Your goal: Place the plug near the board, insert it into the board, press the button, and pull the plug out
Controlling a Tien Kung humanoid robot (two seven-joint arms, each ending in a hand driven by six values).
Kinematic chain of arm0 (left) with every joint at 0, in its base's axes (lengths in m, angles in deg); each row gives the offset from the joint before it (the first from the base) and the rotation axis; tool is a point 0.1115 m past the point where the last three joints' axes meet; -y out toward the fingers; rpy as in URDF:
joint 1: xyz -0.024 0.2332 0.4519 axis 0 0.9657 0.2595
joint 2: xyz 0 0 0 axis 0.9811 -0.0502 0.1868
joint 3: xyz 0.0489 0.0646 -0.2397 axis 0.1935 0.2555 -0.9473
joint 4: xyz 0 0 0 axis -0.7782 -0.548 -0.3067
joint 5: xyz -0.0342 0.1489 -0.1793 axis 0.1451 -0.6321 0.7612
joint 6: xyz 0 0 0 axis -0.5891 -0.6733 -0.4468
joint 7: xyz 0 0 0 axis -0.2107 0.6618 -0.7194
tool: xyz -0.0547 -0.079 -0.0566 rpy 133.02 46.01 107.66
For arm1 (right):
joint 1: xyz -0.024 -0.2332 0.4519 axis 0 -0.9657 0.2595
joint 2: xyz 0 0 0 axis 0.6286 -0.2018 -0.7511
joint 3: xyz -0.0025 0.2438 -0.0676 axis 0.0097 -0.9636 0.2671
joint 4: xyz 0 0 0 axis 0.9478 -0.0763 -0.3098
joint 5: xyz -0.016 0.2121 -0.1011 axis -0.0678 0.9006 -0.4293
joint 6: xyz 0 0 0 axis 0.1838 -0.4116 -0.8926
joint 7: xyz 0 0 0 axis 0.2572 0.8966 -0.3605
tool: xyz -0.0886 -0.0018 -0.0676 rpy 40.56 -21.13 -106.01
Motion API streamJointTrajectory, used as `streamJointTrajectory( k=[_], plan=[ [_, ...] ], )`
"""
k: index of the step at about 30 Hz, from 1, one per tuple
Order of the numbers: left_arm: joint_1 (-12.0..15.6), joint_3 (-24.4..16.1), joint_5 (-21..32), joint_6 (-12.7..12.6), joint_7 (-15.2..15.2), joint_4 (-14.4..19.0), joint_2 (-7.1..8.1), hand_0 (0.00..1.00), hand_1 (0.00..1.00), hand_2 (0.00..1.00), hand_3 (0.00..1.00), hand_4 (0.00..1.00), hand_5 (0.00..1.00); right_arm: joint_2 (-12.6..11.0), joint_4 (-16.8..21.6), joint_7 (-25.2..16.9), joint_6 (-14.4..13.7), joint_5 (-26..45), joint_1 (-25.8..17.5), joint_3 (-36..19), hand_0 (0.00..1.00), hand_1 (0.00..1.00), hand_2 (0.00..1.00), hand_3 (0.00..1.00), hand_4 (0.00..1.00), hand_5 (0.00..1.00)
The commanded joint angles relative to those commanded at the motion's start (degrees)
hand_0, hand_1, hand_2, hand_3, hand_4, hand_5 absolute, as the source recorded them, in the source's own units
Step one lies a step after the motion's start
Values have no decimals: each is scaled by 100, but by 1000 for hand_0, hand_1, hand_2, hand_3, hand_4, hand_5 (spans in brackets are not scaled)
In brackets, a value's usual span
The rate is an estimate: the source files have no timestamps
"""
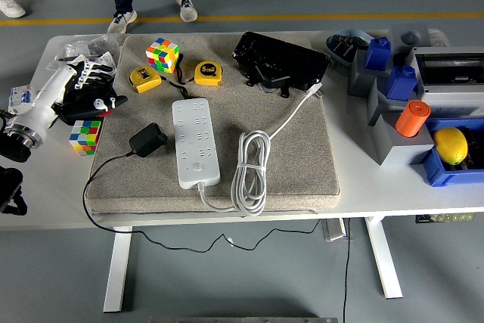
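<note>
Plug, one small black block point(148, 140) on its black cord, lies on the grey mat point(318, 164) just at nine o'clock of the single white power strip point(195, 141). Two yellow tape measures point(145, 79) and two colourful cubes point(162, 54) sit around. Left hand point(89, 88) rests at ten o'clock; its fingers are open.

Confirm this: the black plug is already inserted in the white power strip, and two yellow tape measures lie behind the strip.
Not quite. In the head view the black plug lies loose on the mat, left of the white power strip, not inserted. The two yellow tape measures do lie behind the strip.
</note>
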State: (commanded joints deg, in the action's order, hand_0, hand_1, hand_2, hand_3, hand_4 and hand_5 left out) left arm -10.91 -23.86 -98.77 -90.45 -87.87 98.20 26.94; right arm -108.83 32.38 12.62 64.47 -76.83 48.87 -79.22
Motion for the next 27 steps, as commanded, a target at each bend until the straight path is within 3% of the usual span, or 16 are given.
streamJointTrajectory(
  k=[16,21,27],
  plan=[
    [-341,778,-751,88,454,-296,-297,749,776,820,809,998,452,1,5,-13,18,9,-8,13,717,722,734,663,998,649],
    [-354,934,-1124,-66,412,-360,-372,749,768,792,806,998,454,-2,8,-16,20,7,-13,6,719,722,735,662,998,648],
    [-333,1069,-1216,-236,360,-490,-422,751,750,759,785,998,444,-1,10,-19,18,3,-22,5,718,722,735,664,998,648]
  ],
)
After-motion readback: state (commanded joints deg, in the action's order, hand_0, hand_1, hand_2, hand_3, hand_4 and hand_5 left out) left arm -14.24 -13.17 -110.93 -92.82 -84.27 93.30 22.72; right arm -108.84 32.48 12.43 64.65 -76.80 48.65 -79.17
